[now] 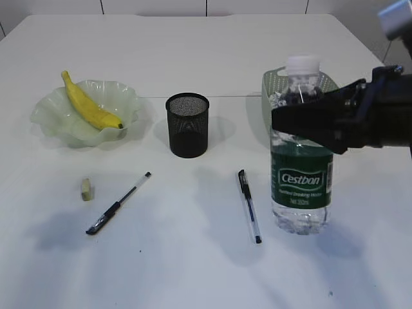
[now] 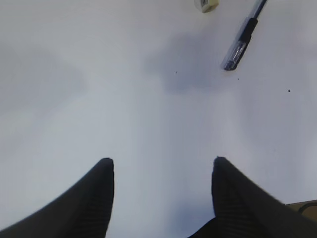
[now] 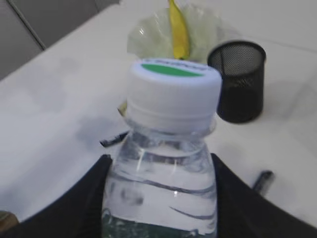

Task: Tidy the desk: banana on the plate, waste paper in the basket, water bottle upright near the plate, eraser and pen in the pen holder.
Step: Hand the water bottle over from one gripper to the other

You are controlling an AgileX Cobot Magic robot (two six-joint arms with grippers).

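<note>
The water bottle [image 1: 302, 187] is held upright above the table at the right, and my right gripper [image 1: 290, 122] is shut on its shoulder below the white cap [image 3: 173, 94]. The banana [image 1: 90, 106] lies on the pale green plate [image 1: 51, 119] at the left. The black mesh pen holder [image 1: 187, 125] stands in the middle. One pen [image 1: 119, 203] and the eraser [image 1: 86, 188] lie at front left, a second pen [image 1: 250, 206] beside the bottle. My left gripper [image 2: 162, 166] hangs open over bare table, with that pen [image 2: 242, 39] and the eraser [image 2: 207, 5] ahead of it. The waste paper is partly hidden in the basket.
A light green basket [image 1: 270, 87] stands behind the bottle, its inside mostly hidden by the bottle and my right arm. The white table has a seam running across it behind the pen holder. The left arm does not show in the exterior view.
</note>
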